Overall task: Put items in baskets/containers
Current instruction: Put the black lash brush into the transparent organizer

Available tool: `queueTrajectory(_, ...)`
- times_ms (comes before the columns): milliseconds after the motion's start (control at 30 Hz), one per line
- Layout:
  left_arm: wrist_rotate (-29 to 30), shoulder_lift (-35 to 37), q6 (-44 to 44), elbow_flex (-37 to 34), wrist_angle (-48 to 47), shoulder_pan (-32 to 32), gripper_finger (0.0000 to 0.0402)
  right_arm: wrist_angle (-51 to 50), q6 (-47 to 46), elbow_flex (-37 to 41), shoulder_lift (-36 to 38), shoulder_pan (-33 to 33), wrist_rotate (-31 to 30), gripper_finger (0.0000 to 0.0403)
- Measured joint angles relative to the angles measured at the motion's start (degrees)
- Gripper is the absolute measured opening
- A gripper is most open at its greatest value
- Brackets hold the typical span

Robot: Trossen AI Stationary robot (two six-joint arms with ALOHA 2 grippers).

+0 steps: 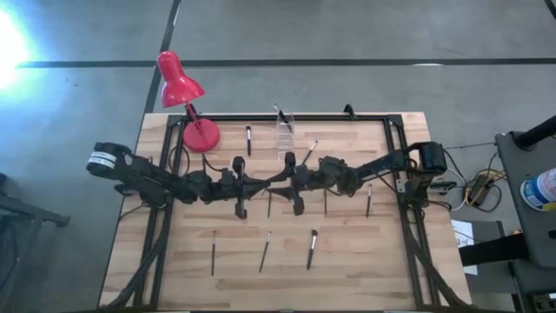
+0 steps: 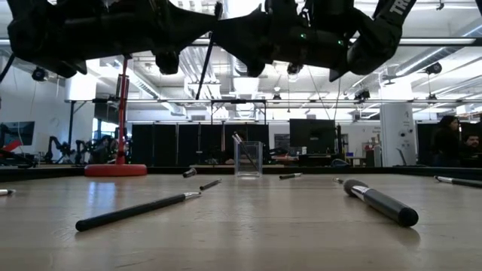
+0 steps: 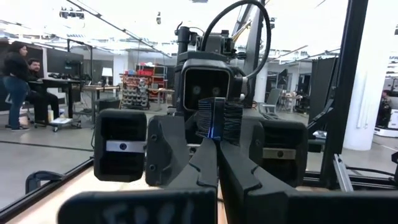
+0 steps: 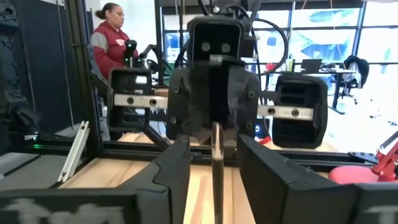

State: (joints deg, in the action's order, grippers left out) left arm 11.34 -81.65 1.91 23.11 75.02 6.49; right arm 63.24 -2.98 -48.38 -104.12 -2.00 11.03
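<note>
One brush (image 4: 216,171) is off the table, caught at the meeting point of the two arms above the middle of the table (image 1: 347,278). The right wrist and low views show it plainly: a thin dark stick with a paler streak along it, its long axis roughly upright between the right gripper's (image 4: 213,142) fingers, its upper part pinched by the left gripper facing it; the upper end carries the bristles. The right fingers (image 4: 177,165) stand apart from it, with a gap on either side, so those jaws are open. The left wrist view shows the left gripper (image 3: 216,146) with its jaws pressed together on something thin, with the brush's dark bristles just above their tips. From above, the grippers (image 1: 276,181) are a dark tangle that hides the held brush, yet this view alone lays out the rest: loose brushes (image 1: 311,249) lie scattered over the wood, most pointing roughly toward the far or near edge. The clear cup (image 1: 285,130) at the far edge, just beyond the grippers, has a brush leaning in it, and the red lamp (image 1: 201,135) stands to its left. The low view shows the cup (image 2: 248,158) upright. People (image 3: 15,81) show in the room behind.
</note>
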Motion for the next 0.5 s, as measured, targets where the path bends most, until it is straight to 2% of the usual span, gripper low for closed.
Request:
queueTrajectory(267, 0.0, 0.1, 0.1, 0.0, 0.0, -0.3, 0.0002, -1.3, 0.1, -0.2, 0.0, 0.0, -0.7, 0.0025)
queueTrajectory(500, 2.3, 1.2, 2.6, 0.0, -1.1, -1.1, 0.0002, -3.4, -0.9, -0.2, 0.1, -1.1, -1.1, 0.0015)
